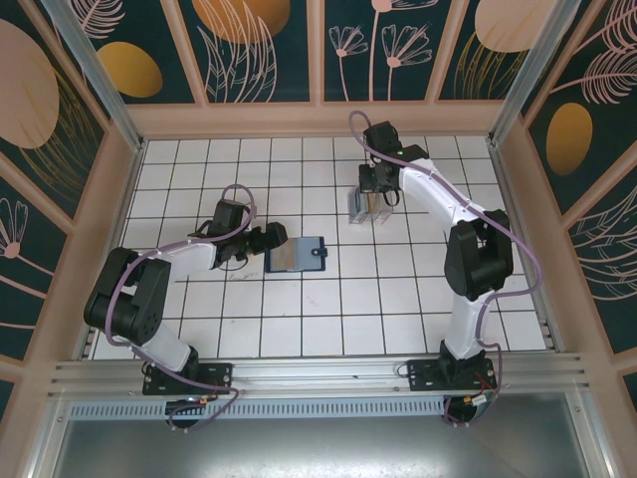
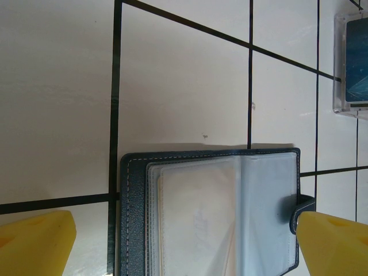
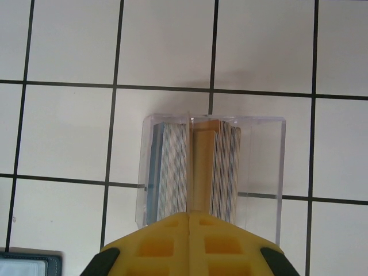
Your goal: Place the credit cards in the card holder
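The card holder point(image 1: 299, 254) lies open on the tiled floor, navy outside with clear blue-grey sleeves point(image 2: 213, 218); a pale beige card shows through its left sleeve. My left gripper point(image 2: 184, 244) hovers over it, open, one yellow finger point(image 2: 34, 244) on each side and nothing between them. The credit cards point(image 3: 172, 167) stand on edge in two stacks in a clear tray point(image 3: 261, 167), with a yellow-orange card point(image 3: 202, 172) beside the divider. My right gripper point(image 3: 188, 217) is shut directly above the tray's near end, by the orange card. Whether it pinches that card is hidden.
The clear tray point(image 1: 370, 207) stands about two tiles right of and behind the card holder, and its corner shows in the left wrist view point(image 2: 352, 63). Wooden walls ring the white tiled floor point(image 1: 398, 299). The card holder's corner point(image 3: 29, 264) sits near-left of the tray.
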